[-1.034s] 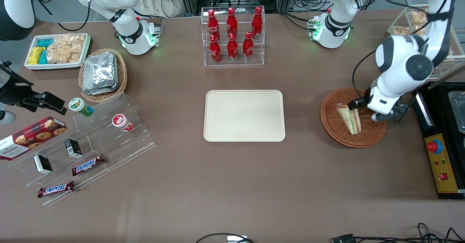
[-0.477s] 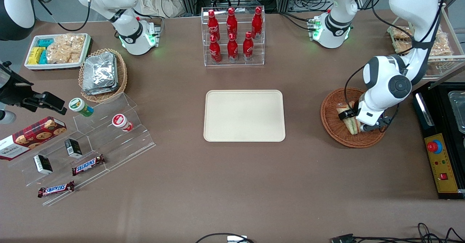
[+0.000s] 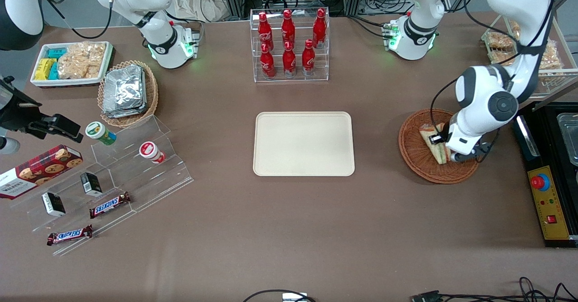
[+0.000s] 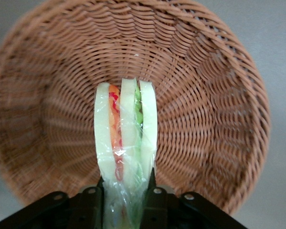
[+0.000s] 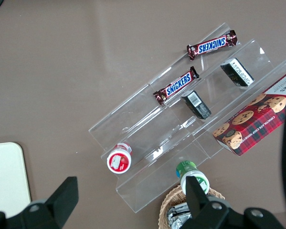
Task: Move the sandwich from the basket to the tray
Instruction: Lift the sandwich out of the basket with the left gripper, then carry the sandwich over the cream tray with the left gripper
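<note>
Even, bright overhead light fills the front view, and the brown table (image 3: pixel 289 229) takes only soft, short shadows beside the flat cream-beige tray (image 3: pixel 303 143) and the round reddish-brown wicker basket (image 3: pixel 417 157). Up close, the left arm's gripper (image 4: pixel 125 193) pinches the clear-wrapped triangular sandwich (image 4: pixel 126 138), small glints on the wrap, basket weave softly blurred toward its rim

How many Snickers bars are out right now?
2. One Snickers bar lies on the clear stepped stand; the other lies nearer the front camera. The end effector is over the basket, shut on the sandwich.
</note>
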`<state>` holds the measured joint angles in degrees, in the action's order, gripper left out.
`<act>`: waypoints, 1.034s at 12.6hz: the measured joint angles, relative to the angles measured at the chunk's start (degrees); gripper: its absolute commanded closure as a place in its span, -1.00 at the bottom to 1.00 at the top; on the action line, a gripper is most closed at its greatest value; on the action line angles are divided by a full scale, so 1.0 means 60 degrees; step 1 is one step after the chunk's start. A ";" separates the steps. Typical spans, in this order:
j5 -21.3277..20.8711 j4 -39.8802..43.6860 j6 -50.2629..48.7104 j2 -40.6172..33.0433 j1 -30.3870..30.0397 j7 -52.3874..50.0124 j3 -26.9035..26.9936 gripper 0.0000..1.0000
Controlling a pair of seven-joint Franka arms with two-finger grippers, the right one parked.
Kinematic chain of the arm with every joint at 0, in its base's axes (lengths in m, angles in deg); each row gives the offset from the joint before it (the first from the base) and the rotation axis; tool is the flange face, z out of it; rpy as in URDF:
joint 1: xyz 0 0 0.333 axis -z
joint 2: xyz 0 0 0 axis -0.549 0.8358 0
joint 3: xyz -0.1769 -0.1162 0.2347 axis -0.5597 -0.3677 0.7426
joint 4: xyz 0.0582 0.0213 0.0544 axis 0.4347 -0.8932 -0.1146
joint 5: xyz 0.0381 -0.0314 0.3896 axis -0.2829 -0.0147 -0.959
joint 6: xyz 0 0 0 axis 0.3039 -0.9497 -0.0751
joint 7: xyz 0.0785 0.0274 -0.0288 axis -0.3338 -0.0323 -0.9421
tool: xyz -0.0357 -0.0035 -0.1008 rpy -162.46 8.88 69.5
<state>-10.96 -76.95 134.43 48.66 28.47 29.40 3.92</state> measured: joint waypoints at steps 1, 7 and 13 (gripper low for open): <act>-0.0009 0.0223 -0.0873 -0.0503 0.0009 0.0001 -0.0005 0.89; -0.0008 0.4989 -0.7734 -0.1830 0.0093 0.0492 -0.0091 0.85; 0.0087 0.6804 -0.8497 -0.0717 0.0531 -0.0847 -0.2942 0.79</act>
<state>-10.44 -36.13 83.45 44.35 31.66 24.32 -13.73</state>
